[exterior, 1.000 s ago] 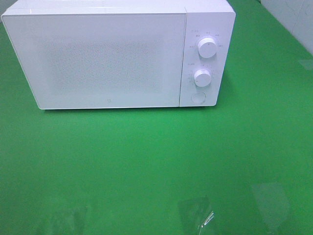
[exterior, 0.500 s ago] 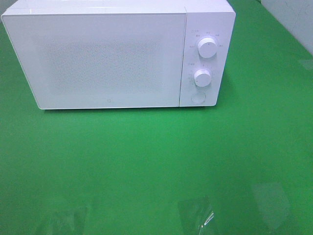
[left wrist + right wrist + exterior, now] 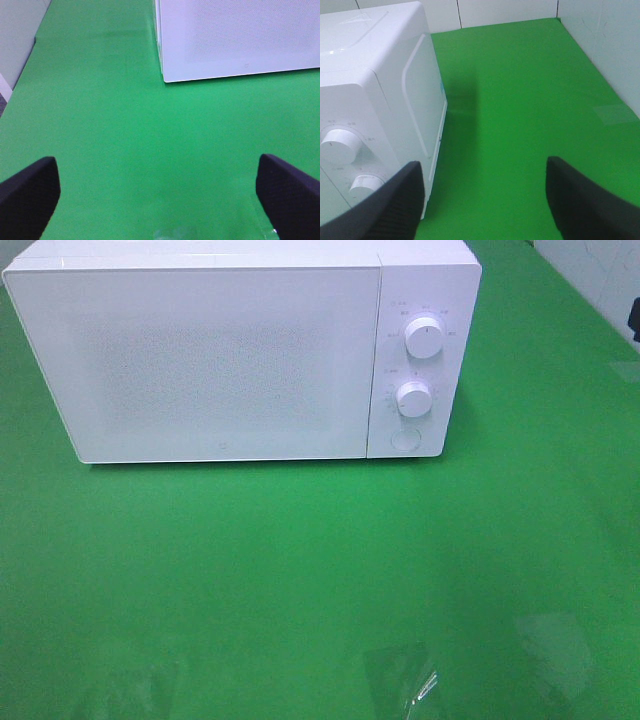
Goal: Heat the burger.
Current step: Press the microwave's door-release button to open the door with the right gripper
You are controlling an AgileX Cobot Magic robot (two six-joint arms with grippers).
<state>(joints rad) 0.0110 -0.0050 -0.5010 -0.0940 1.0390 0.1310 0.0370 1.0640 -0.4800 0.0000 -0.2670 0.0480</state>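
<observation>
**Exterior high view.** The white microwave oven (image 3: 240, 350) stands at the back of the green bench (image 3: 300, 570). Its door (image 3: 200, 360) is shut and faces the arms, so either arm can reach it. The upper dial (image 3: 425, 337), lower dial (image 3: 413, 398) and round button (image 3: 404, 439) form a column on the panel right of the door. The burger appears in no view. The door front is opaque, so whether the burger lies inside cannot be told. A clear tape patch (image 3: 402, 680) lies near the bench's front edge.

**Left wrist view.** The left gripper (image 3: 157, 175) hangs over bare bench, well apart from the oven's door-side corner. Its jaws are released and spread wide, with nothing between them.

**Right wrist view.** The right gripper (image 3: 484, 170) hovers beside the oven's panel end, with both dials near one finger. Its jaws are released and hold nothing. This station probably serves a reach to the controls, which are on that arm's side
</observation>
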